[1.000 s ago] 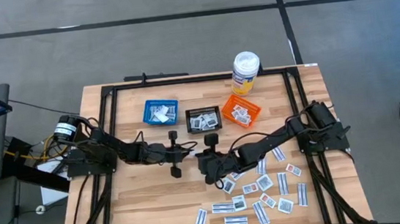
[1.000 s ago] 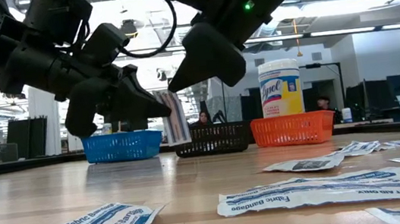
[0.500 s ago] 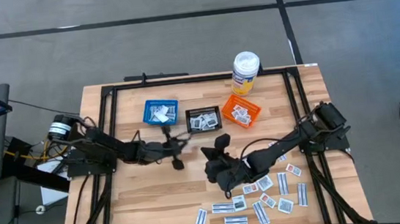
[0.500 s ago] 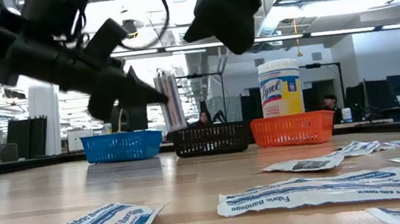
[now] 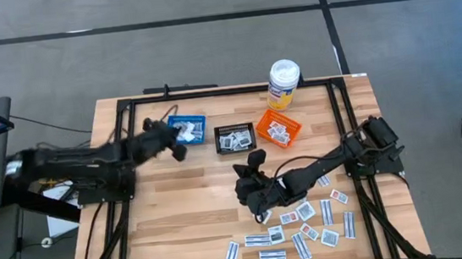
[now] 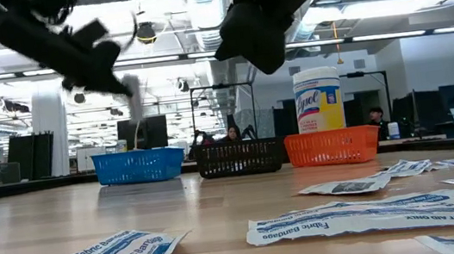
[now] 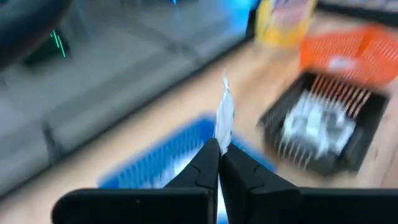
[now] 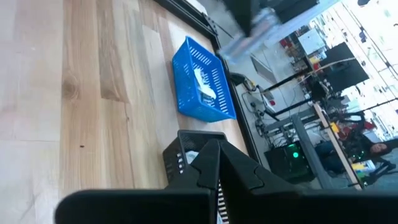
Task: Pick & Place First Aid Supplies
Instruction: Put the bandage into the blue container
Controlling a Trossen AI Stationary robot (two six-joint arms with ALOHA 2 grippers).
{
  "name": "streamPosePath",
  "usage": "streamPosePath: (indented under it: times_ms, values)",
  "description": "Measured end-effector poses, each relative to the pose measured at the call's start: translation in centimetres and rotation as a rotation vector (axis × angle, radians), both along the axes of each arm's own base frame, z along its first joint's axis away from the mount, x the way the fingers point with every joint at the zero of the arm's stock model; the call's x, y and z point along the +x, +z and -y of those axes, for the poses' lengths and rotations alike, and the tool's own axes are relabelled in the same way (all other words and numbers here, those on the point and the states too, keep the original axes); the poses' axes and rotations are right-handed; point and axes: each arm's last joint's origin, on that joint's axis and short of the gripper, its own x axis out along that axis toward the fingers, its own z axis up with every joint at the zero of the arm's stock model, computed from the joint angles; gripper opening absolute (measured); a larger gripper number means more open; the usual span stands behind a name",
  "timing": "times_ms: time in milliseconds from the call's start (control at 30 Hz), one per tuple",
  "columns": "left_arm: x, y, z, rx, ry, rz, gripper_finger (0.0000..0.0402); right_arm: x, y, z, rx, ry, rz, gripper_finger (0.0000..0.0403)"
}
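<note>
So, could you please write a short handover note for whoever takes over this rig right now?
Left end effector: shut on a white packet, above the blue basket.
Right end effector: shut, raised over mid-table near the loose packets; nothing visibly held.
Done: packets already lie in the blue, black and orange baskets.
Left: drop the held packet, then clear the many loose packets at the table's front right. The white bottle stands behind the baskets.

Matt wooden table [image 5: 181,228] (plastic-mesh baskets [image 5: 278,130])
</note>
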Motion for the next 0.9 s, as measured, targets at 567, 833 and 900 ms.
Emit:
streamPosePath:
  times_ms: [567, 833, 900]
  values:
    - [-0.1, -5.0, -7.2, -0.360, 0.009, -0.172, 0.0032, 0.1, 0.0, 0.3, 0.003, -0.006, 0.001, 0.0001]
    - [1.2, -5.4, -8.0, -0.280, -0.021, -0.158, 0.0087, 0.1, 0.0, 0.3, 0.014, -0.013, 0.011, 0.0001]
    - [1.2, -5.1, -8.0, -0.269, -0.026, -0.144, 0.0099, 0.1, 0.0, 0.3, 0.014, -0.013, 0.011, 0.0001]
